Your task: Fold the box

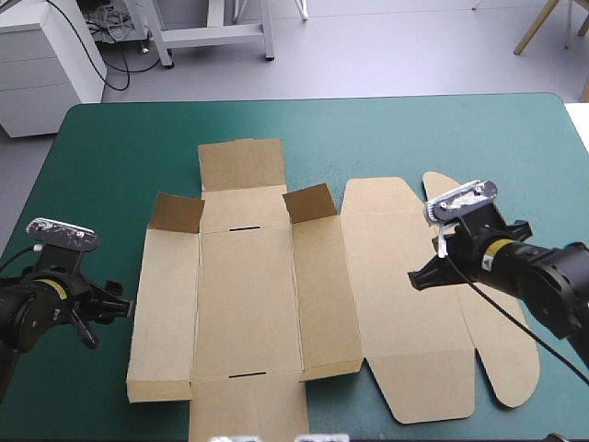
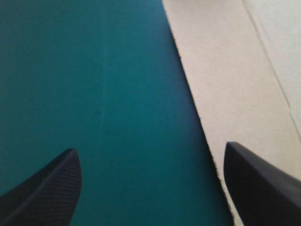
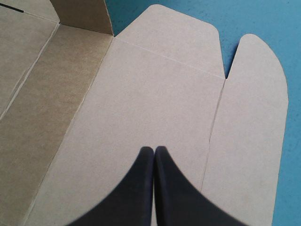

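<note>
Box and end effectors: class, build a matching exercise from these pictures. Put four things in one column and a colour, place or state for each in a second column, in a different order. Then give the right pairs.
Column one:
1. left end effector
2. right end effector
3. far corner flaps
4. table cover

Column two:
A. shut, over the flat lid panel
B. teal-green
C. raised off the table
D. open, at the left edge of the box

Pairs: 1-D, 2-A, 3-C, 4-B.
</note>
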